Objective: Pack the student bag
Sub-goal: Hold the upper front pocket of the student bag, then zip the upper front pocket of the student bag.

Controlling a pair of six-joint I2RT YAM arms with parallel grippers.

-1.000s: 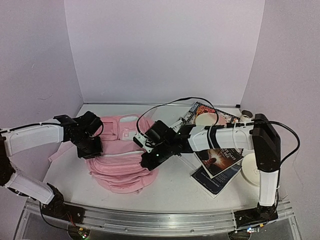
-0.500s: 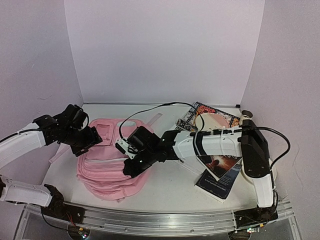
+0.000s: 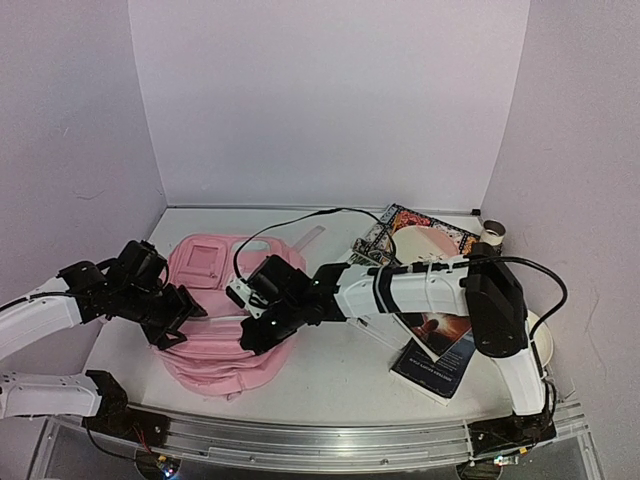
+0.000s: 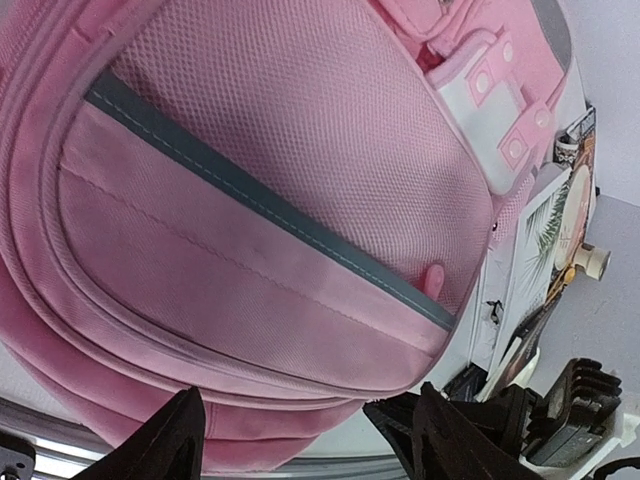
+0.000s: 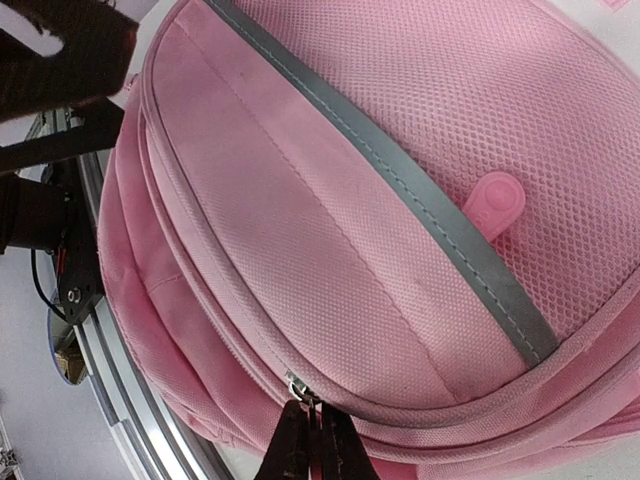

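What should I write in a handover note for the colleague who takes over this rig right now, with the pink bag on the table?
Left gripper: open and empty, at the left side of the student bag.
Right gripper: shut, apparently pinching the zip pull on the bag's right side.
Bag: lies flat on the table between the arms; no compartment looks open.
Books: on the table to the right of the bag, outside it.
Done: zip pull gripped; nothing visibly packed.
Left: open the zip, put the things in, close it.
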